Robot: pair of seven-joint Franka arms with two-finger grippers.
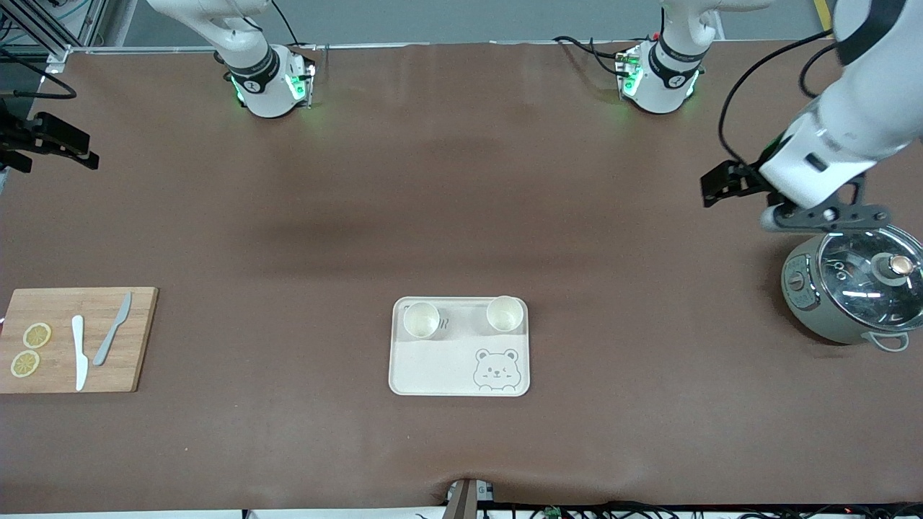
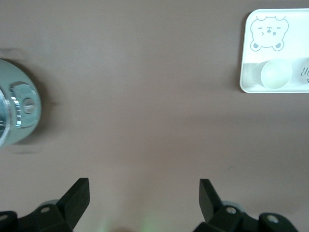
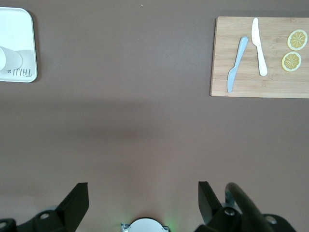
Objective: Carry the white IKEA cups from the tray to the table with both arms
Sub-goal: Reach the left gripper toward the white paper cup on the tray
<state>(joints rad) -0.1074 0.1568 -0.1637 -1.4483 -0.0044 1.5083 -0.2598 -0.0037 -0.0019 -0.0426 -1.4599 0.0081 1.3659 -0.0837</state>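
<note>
risk: both white ikea cups (image 1: 422,319) (image 1: 505,313) close together on tray (image 1: 433,367), left gripper (image 2: 144,195) and right gripper (image 3: 143,195) fingers apart, possibly colliding on approach.

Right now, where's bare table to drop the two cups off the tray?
Bare brown table between the tray and the arm bases; also between tray and cutting board, and between tray and cooker pot. Tray's cup end is crowded: both white cups sit there. The board holds two knives and lemon slices. The left hand hangs open beside the pot.
</note>
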